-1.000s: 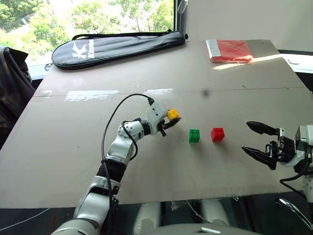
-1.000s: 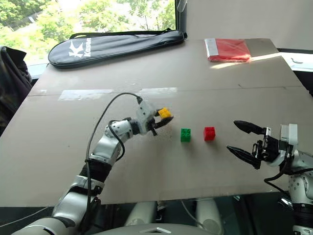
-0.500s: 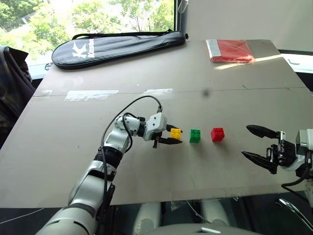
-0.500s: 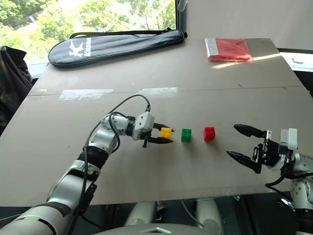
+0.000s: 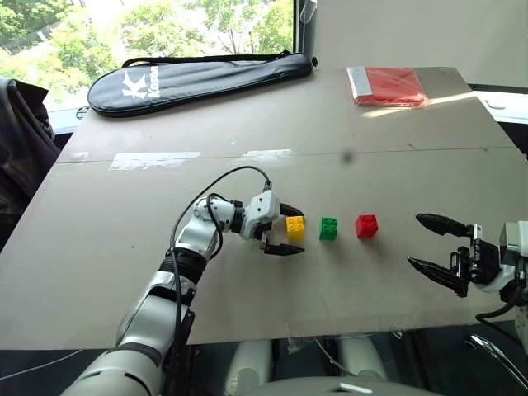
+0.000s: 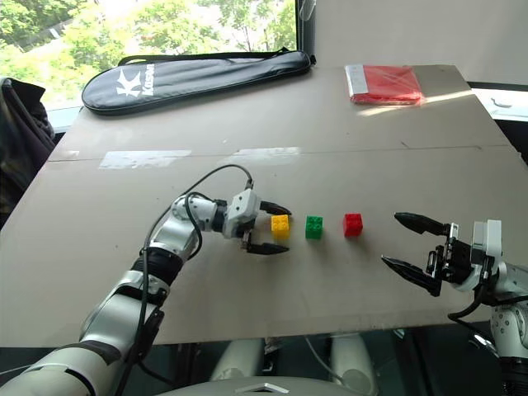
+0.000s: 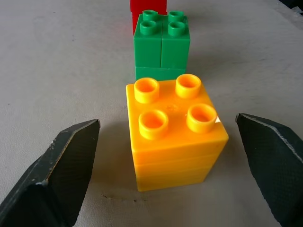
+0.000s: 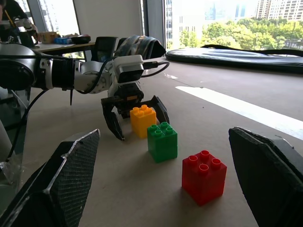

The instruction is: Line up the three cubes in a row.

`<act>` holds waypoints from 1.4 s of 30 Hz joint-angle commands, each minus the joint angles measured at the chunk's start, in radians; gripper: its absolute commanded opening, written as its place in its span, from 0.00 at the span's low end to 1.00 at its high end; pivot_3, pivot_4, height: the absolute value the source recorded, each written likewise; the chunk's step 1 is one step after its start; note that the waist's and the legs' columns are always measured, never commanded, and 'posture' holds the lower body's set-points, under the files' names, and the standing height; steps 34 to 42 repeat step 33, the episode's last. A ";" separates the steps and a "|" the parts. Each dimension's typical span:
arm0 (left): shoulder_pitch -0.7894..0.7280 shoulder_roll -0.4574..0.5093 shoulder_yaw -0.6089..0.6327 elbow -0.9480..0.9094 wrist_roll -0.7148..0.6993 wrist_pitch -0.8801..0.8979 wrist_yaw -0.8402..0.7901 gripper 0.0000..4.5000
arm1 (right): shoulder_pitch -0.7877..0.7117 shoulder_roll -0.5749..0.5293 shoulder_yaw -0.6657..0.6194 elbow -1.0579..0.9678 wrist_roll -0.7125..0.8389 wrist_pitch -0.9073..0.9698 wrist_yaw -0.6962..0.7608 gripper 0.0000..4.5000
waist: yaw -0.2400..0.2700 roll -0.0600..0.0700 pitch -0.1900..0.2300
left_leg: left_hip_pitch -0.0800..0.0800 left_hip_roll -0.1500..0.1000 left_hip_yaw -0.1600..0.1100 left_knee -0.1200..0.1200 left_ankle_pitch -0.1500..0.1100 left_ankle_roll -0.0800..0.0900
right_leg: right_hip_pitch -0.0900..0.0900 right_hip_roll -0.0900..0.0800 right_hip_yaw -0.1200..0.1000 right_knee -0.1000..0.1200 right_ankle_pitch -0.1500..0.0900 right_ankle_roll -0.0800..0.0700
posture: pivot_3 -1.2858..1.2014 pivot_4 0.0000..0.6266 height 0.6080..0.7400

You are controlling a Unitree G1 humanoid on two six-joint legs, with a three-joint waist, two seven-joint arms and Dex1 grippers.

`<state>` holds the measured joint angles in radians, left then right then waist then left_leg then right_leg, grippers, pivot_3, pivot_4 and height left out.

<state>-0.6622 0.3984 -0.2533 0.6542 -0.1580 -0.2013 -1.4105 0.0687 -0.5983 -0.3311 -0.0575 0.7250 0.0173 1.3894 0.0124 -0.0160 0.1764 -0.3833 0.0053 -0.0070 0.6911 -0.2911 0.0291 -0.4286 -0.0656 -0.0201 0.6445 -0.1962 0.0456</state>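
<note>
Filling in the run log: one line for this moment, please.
left hand: open around yellow cube | cubes: in row on table | right hand: open, idle

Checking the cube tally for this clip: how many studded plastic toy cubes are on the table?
3. The yellow studded plastic cube sits on the table between the open left gripper's fingers, untouched; the green cube is beside it; the red cube is last in the row. None seems hidden.
</note>
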 commanded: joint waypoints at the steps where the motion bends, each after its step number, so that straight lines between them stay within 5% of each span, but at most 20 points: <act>1: 0.010 0.004 0.015 -0.043 -0.009 0.011 -0.005 1.00 | -0.015 -0.018 -0.021 -0.023 0.014 -0.003 0.003 1.00 | 0.000 0.000 0.000 | 0.000 0.000 0.000 0.000 0.000 0.000 | 0.000 0.000 0.000 0.000 0.000 0.000 | 0.52 0.24 0.65; 7: 0.007 0.015 0.036 -0.032 0.003 -0.040 0.018 1.00 | -0.019 -0.022 -0.020 -0.019 0.014 -0.001 0.007 1.00 | 0.000 0.000 0.000 | 0.000 0.000 0.000 0.000 0.000 0.000 | 0.000 0.000 0.000 0.000 0.000 0.000 | 0.52 0.24 0.65; 13: 0.077 0.085 0.113 -0.208 -0.104 0.066 -0.013 1.00 | -0.020 -0.023 -0.021 0.001 0.008 -0.006 0.013 1.00 | -0.004 0.000 0.000 | 0.000 0.001 -0.001 0.000 0.000 0.000 | 0.000 0.000 0.000 0.000 0.000 0.000 | 0.52 0.24 0.65; 18: 0.339 0.207 0.218 -0.594 -0.205 0.291 0.100 1.00 | 0.003 -0.018 -0.022 0.043 -0.026 -0.023 -0.003 1.00 | -0.012 0.000 0.000 | 0.001 0.003 -0.002 0.000 0.000 0.000 | 0.000 0.000 0.002 0.000 0.000 0.000 | 0.52 0.24 0.65; 25: 0.649 0.227 0.292 -0.918 -0.183 0.499 0.383 1.00 | 0.026 -0.025 -0.017 0.128 -0.118 -0.066 -0.051 1.00 | 0.001 0.001 0.000 | 0.003 0.003 0.000 0.000 0.000 0.000 | 0.001 -0.002 0.004 0.000 -0.004 -0.001 | 0.52 0.24 0.65; 31: 0.823 0.175 0.334 -0.985 -0.108 0.489 0.596 1.00 | 0.024 -0.025 -0.015 0.185 -0.162 -0.097 -0.082 1.00 | 0.001 0.001 0.000 | 0.003 0.003 0.001 -0.001 0.000 0.000 | 0.000 -0.002 0.004 0.000 -0.003 -0.002 | 0.52 0.24 0.65; 42: 0.850 0.167 0.321 -0.984 -0.101 0.483 0.616 1.00 | 0.014 -0.025 -0.006 0.215 -0.173 -0.104 -0.076 1.00 | 0.001 0.001 -0.001 | 0.004 0.003 0.001 -0.001 0.000 0.000 | 0.001 -0.002 0.004 0.000 -0.004 -0.001 | 0.52 0.24 0.65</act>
